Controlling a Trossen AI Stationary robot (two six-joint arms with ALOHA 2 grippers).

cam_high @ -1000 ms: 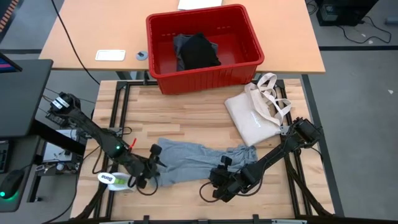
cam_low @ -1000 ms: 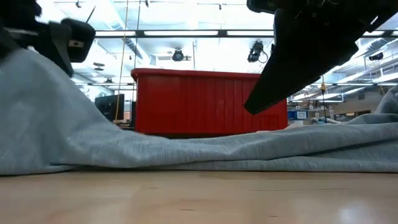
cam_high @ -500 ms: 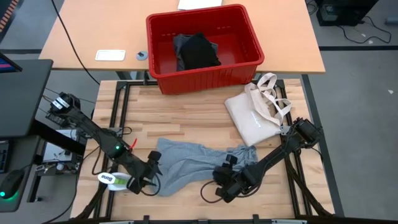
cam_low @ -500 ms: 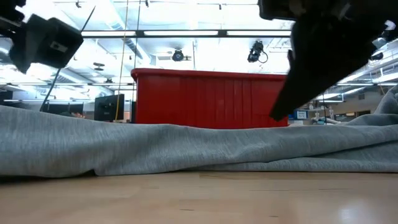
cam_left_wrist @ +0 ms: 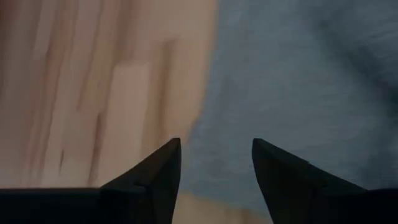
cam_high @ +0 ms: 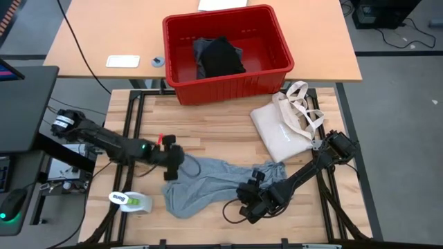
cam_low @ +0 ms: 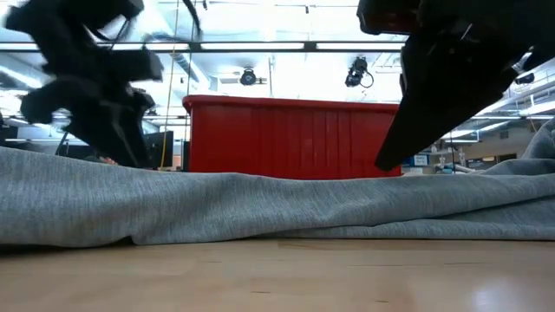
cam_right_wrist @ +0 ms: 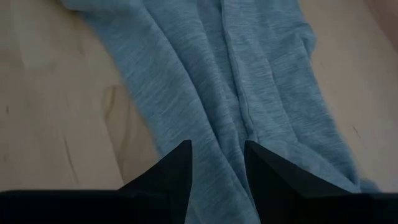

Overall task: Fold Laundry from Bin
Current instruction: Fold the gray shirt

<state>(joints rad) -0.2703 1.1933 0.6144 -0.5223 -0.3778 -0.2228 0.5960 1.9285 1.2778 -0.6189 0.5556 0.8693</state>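
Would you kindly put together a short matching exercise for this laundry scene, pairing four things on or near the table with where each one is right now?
Things:
1. grey T-shirt
2. black garment
3. canvas tote bag
4. left gripper

Places:
A. inside the red bin
B. spread on the wooden table between the two arms
C. over the T-shirt's left edge, fingers apart
D. on the table, beside the bin's right corner

Pairs: 1-B, 2-A, 3-D, 4-C

You see a soft matt light grey cloth T-shirt [cam_high: 201, 183] on a pale smooth wooden butcher-block table [cam_high: 208, 131]; the red bin [cam_high: 228, 83] is glossy ribbed plastic.
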